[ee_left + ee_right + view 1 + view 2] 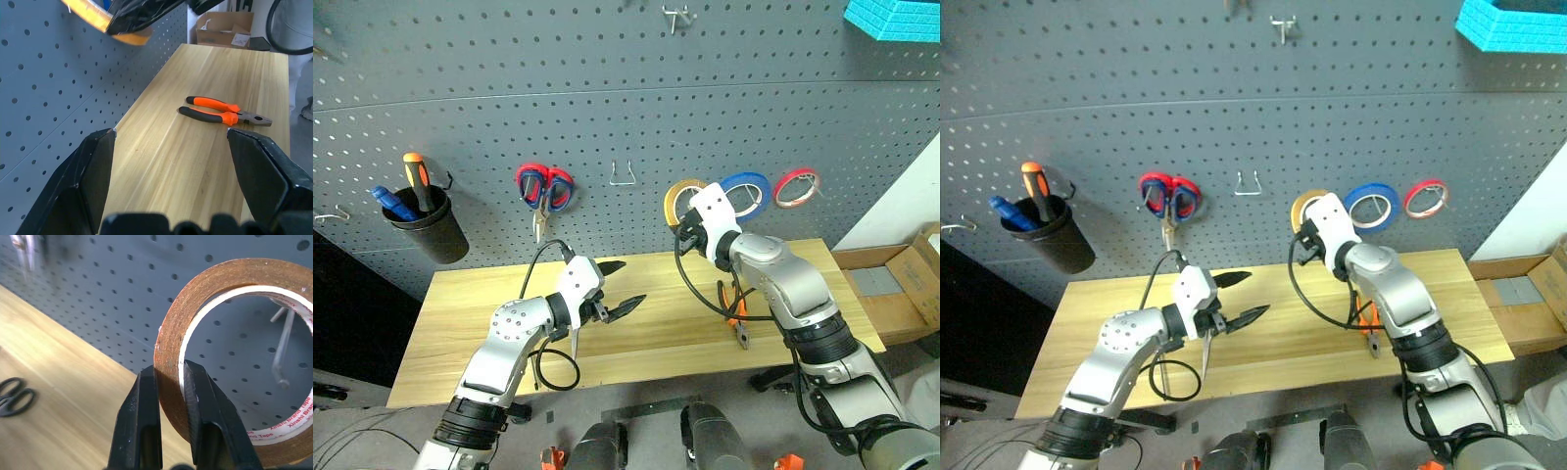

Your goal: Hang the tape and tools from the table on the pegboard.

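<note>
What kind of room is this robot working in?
Probably a workshop or tool-storage corner: a grey-blue perforated pegboard holding red-and-blue-handled scissors, with orange-and-black-handled pliers lying on a light wooden plank table.

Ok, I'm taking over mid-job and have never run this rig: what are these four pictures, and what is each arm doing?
The two wide pictures come from the robot's head, looking down over its arms at a wooden table against a grey pegboard. The two close pictures come from cameras on its wrists, looking along each gripper's black fingers.

The right gripper pinches the wall of the tan tape roll, one finger inside the ring and one outside, holding it up at the board beside the blue tape ring and red tape ring. A metal hook shows through the roll's hole.

The left gripper hangs open and empty over the table.

On the table lie the orange-and-black pliers and small black scissors. Red-and-blue scissors already hang on the board, next to a black cup with screwdrivers.
</note>
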### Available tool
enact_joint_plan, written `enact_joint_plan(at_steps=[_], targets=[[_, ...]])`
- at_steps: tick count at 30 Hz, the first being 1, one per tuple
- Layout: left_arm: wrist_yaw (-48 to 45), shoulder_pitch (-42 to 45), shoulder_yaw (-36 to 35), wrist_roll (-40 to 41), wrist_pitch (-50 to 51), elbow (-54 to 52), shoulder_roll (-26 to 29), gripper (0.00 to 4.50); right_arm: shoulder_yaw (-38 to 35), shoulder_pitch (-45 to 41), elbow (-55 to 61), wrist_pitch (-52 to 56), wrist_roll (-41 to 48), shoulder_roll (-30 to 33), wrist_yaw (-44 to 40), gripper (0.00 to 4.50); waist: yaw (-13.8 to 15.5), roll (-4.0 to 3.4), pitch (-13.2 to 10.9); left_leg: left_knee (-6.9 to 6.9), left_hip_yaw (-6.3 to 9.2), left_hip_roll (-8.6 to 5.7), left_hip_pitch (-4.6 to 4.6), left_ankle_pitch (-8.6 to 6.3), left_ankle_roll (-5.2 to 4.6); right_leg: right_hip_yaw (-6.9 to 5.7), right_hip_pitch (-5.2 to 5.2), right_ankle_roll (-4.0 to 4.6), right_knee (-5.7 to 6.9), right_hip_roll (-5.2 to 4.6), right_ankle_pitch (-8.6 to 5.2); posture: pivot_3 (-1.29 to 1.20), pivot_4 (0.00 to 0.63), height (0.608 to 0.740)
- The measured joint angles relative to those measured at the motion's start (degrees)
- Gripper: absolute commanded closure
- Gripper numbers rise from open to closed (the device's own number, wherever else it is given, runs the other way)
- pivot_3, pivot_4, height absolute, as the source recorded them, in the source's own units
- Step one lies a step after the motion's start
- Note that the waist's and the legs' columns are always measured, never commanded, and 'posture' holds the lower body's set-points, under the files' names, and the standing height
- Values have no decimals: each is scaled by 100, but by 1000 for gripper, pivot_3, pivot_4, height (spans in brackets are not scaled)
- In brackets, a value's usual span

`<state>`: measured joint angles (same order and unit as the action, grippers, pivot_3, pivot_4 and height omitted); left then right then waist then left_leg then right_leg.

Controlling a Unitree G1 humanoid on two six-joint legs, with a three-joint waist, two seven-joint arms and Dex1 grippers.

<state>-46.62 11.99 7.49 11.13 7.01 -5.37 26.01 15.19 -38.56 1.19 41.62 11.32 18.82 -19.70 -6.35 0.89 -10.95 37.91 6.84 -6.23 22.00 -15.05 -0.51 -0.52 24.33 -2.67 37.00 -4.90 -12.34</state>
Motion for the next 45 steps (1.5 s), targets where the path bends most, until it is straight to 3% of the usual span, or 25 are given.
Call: enact_joint_plan(at_steps=[6, 9, 10, 13, 16, 22, 28, 42, 45], targets=[[-9, 72, 38, -26, -4, 31, -65, 618, -187, 354, 435, 349, 65, 110, -141, 1190, -6, -1, 2, -1, 3, 0, 1, -1, -2, 2, 0, 0, 0, 0, 0, -241, 148, 740], [-13, 64, 90, -72, -12, 39, -62, 618, -471, 650, 1329, 1082, 477, 431, -419, 151, 2, -1, 1, -1, 12, 1, 3, -2, -4, 2, -3, 0, -3, -1, -1, -244, 160, 740], [-12, 34, 107, -124, -12, 56, -31, 618, -589, 794, 1674, 1415, 703, 585, -564, 60, 2, -1, 2, -1, 15, 2, 2, -3, -4, 2, -5, -1, -5, -1, -1, -245, 169, 740], [-29, -153, 196, -320, -28, 65, 115, 618, -825, 1593, 2319, 2283, 1321, 1216, -1067, 60, 32, 1, 1, -2, 23, 2, 1, -7, -11, -4, -16, 0, -12, -1, -3, -241, 192, 740], [-30, -371, 252, -367, -10, 68, 163, 618, -865, 2009, 1891, 2699, 1280, 1040, -832, 60, -1, -5, -9, -1, 1, 7, -5, -7, -12, 8, -12, -10, -10, -1, -12, -233, 213, 740], [-32, -831, 355, -451, 117, -90, 295, 618, -1102, 1831, 166, 2565, 502, 416, 355, 60, -3, -12, -120, 5, -27, 27, -15, 4, -20, 11, -23, -28, 0, -5, -16, -196, 258, 740], [-52, -1151, 337, -406, 429, -737, 442, 618, -1447, 1533, -694, 2123, 13, 82, 1113, 60, 38, -29, -224, -7, -52, 42, -6, -1, -26, 11, -10, 6, -7, 0, -1, -177, 271, 740], [-19, -1196, 327, -189, 883, -1100, 464, 618, -1512, 1178, -1948, 1282, -361, -451, 1267, 60, 58, -12, -272, 1, -60, 56, -16, -3, -28, 4, -18, -22, -10, 16, -18, -162, 240, 740], [-15, -1148, 321, -188, 885, -1109, 465, 618, -1508, 1023, -2183, 1257, -434, -460, 1263, 709, 70, -10, -271, -2, -58, 60, -15, -3, -27, 3, -18, -17, -12, 19, -15, -161, 231, 740]])
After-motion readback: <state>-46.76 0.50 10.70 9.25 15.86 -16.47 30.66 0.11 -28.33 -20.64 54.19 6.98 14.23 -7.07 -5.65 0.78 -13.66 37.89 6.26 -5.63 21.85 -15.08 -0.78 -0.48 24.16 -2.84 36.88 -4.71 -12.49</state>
